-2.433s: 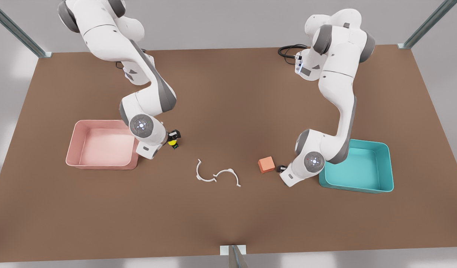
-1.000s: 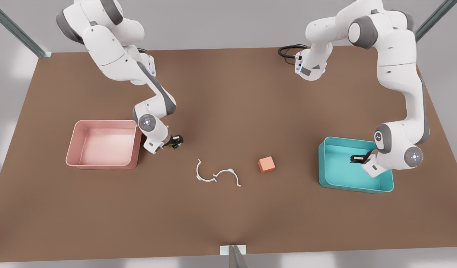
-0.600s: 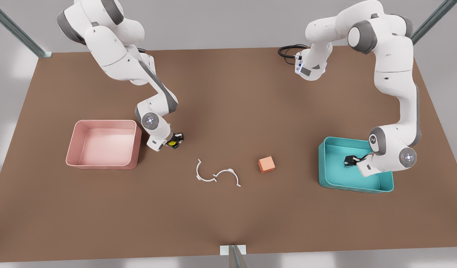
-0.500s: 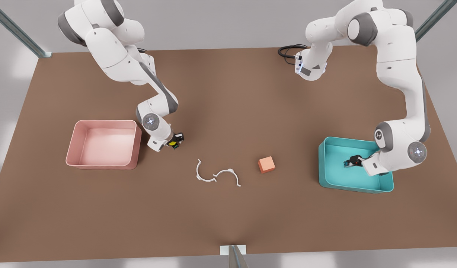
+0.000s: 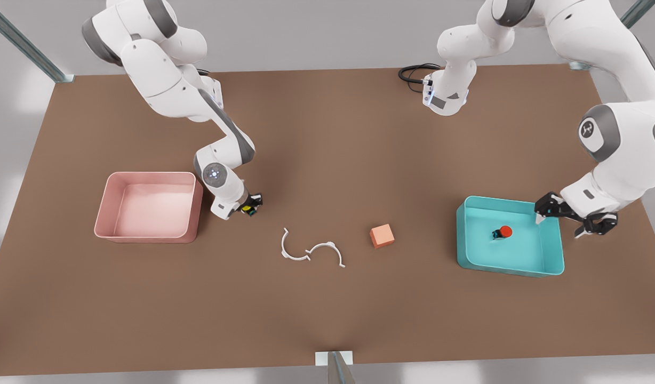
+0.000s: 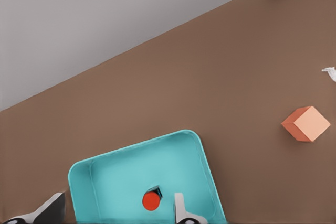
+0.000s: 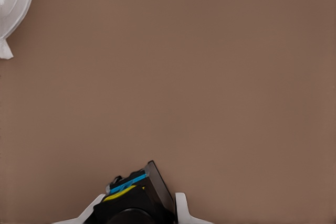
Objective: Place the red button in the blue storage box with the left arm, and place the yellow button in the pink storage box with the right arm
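The right gripper (image 5: 248, 205) grips the yellow button (image 5: 246, 208); the pink storage box (image 5: 108, 213) lies at its nine o'clock. The left gripper (image 5: 573, 218) (spread wide) waits; the red button (image 5: 503, 231) sits inside the blue storage box (image 5: 552, 255).

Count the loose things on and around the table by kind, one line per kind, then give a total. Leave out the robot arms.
Storage boxes: 2, pink storage box and blue storage box
Buttons: 2, red button and yellow button
Orange cube: 1
White curved pieces: 2
Total: 7
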Robot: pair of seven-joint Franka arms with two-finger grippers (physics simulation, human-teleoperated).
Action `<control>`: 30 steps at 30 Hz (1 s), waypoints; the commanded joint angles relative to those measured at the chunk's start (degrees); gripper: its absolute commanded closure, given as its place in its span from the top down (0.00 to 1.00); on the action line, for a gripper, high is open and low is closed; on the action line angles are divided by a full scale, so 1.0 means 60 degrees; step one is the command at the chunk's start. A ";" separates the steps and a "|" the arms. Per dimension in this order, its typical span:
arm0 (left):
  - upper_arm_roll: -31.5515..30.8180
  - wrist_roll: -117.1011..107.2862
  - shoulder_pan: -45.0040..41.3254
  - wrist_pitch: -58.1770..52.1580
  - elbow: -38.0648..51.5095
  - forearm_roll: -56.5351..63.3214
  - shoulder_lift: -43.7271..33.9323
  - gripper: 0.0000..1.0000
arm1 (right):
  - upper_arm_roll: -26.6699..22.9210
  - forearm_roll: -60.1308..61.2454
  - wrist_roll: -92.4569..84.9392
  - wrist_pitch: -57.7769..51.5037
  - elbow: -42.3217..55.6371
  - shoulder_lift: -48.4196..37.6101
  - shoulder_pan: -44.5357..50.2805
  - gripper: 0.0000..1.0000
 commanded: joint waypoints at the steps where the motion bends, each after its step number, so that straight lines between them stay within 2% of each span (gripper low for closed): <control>1: 0.0048 -0.4292 -0.0420 -0.1134 -0.0202 0.0220 -0.0642 1.00 | -0.0002 -0.0114 0.0045 -0.0113 0.0137 -0.0230 -0.0001 0.46; 3: 0.0033 -0.4412 -0.0508 -0.1794 -0.0349 0.0220 -0.0966 1.00 | -0.0032 -0.0114 0.0074 -0.0596 0.0460 -0.0523 -0.0059 0.46; 15: -0.0011 -0.4411 -0.0611 -0.1911 -0.0349 0.0249 -0.0893 1.00 | -0.0032 -0.0114 -0.2327 -0.2996 0.2261 -0.1080 -0.2109 0.46; 21: -0.0011 -0.4411 -0.0611 -0.1911 -0.0364 0.0234 -0.0878 1.00 | 0.0012 -0.0056 -0.4408 -0.3760 0.1412 -0.1959 -0.3897 0.46; 23: -0.0011 -0.4397 -0.0611 -0.1911 -0.0364 0.0234 -0.0878 1.00 | 0.0012 -0.0056 -0.4643 -0.3819 0.0710 -0.2530 -0.4146 0.46; 27: -0.0011 -0.4397 -0.0611 -0.1911 -0.0349 0.0249 -0.0834 1.00 | -0.0002 -0.0041 -0.5301 -0.3804 0.0285 -0.2575 -0.4586 0.46; 30: -0.0011 -0.4397 -0.0611 -0.1911 -0.0349 0.0249 -0.0820 1.00 | -0.0002 -0.0041 -0.5331 -0.3717 0.0270 -0.2034 -0.4878 0.56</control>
